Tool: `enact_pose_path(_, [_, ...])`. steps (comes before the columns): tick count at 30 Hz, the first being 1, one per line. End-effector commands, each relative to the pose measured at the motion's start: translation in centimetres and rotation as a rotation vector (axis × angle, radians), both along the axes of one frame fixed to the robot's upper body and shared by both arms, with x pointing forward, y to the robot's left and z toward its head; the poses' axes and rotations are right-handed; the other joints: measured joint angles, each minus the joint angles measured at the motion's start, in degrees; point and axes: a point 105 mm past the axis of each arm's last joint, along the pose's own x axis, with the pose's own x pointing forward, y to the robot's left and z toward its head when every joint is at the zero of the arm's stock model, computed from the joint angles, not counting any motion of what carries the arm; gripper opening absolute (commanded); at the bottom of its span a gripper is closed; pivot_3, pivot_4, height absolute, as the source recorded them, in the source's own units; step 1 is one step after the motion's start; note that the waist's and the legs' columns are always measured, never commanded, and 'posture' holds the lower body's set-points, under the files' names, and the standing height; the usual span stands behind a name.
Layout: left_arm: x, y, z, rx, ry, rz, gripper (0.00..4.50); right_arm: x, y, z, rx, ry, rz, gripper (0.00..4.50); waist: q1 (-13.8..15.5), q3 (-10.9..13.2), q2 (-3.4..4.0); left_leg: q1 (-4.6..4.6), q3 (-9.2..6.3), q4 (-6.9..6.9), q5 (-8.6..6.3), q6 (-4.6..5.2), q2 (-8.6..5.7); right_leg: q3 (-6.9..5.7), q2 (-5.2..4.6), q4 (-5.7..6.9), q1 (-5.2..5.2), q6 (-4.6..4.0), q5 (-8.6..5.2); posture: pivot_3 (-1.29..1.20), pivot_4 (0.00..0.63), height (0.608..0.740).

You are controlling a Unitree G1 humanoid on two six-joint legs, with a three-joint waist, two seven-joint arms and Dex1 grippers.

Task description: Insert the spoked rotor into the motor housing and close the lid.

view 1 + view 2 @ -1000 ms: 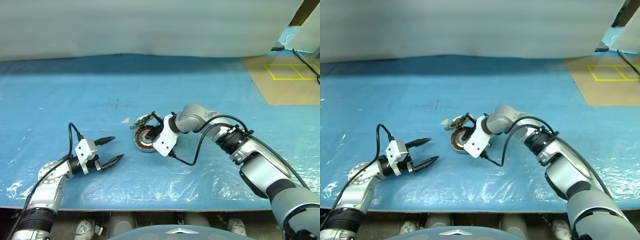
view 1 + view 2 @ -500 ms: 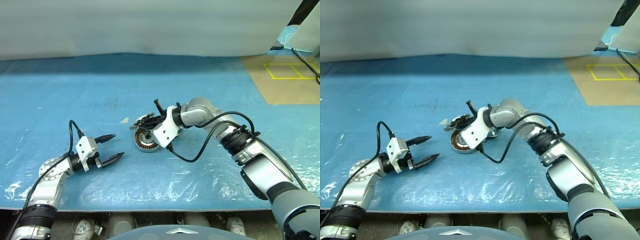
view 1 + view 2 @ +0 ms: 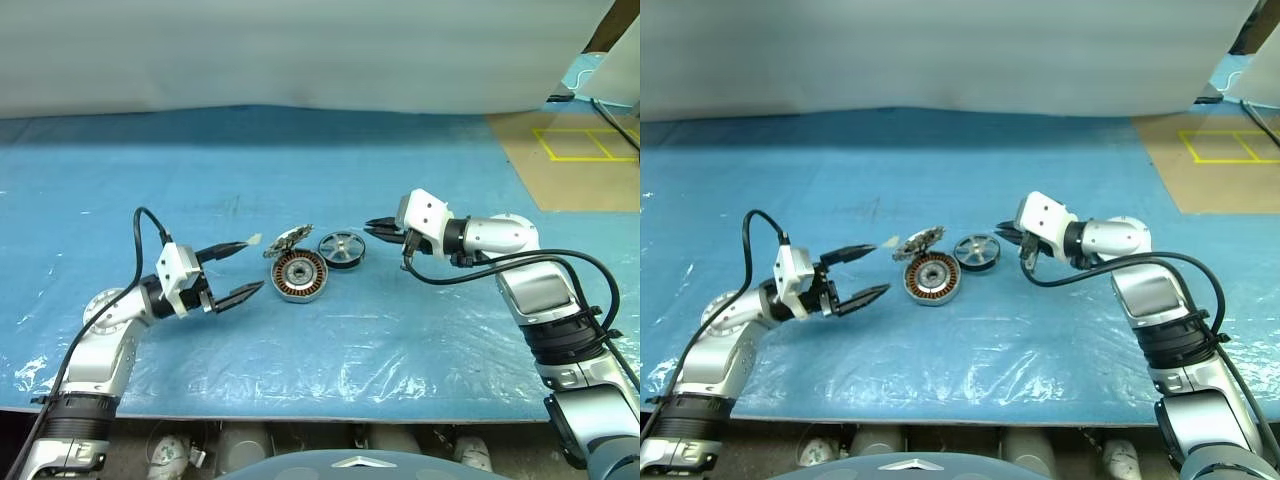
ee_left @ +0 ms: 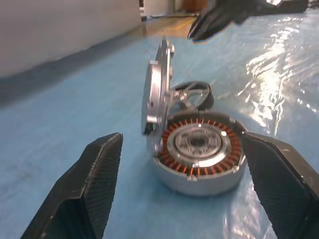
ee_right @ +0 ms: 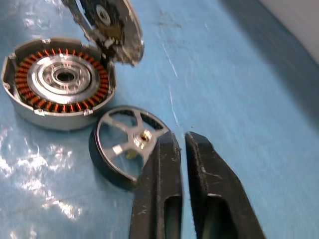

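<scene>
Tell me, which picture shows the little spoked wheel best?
The right wrist view: the spoked rotor is close, showing its spokes and hub, though the right gripper covers one edge. The eye views show it small beside the motor housing. The left wrist view shows it partly hidden behind the lid.

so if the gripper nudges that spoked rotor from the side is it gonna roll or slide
Probably slide: the spoked rotor lies flat on the blue sheet, not on its rim. It looks rigid, metal spokes in a black ring, so it shouldn't flex. The crinkled plastic film might snag it or bunch up.
</scene>
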Motion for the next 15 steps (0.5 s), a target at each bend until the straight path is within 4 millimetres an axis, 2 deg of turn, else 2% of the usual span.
enact_pose_path(1, [-0.7,-1.3,0.8,-0.024,-0.006,-0.073,3.98,-0.2,1.1,1.1,-0.006,-0.033,0.070,1.54,-0.5,0.0,0.01,0.00,0.01,0.00,0.00,0.00,-0.01,0.01,0.00,-0.01,0.00,0.01,0.01,0.00,0.150,0.740])
enact_pose_path(4, [-1.4,-2.2,0.9,-0.023,0.023,-0.131,3.98,0.3,2.1,0.6,-0.038,-0.016,0.122,2.49,-0.8,0.0,0.03,-0.01,0.00,-0.02,0.00,0.00,0.01,0.00,0.02,-0.01,0.00,0.19,0.11,0.00,0.150,0.740])
enact_pose_path(7, [-1.3,-2.2,1.1,-0.015,0.022,-0.133,3.98,0.8,2.6,0.1,-0.071,-0.010,0.155,3.52,-0.8,0.0,0.03,-0.02,0.00,-0.02,0.01,0.01,0.01,-0.03,0.01,0.02,-0.01,0.19,0.11,0.00,0.150,0.740])
enact_pose_path(10, [-1.1,-1.9,1.2,-0.005,0.014,-0.118,3.98,1.4,3.5,0.5,-0.025,0.026,0.180,3.52,-0.7,0.0,0.04,-0.04,0.00,0.03,0.01,0.01,0.00,-0.03,0.00,0.05,-0.01,0.17,0.10,0.00,0.150,0.740])
enact_pose_path(15, [-1.3,-1.6,1.0,0.007,0.018,-0.105,3.98,2.0,4.6,0.3,-0.044,0.039,0.227,3.52,-0.7,0.0,0.03,-0.05,-0.01,0.07,0.01,0.02,0.00,-0.04,0.00,0.09,0.00,0.17,0.11,0.00,0.150,0.740])
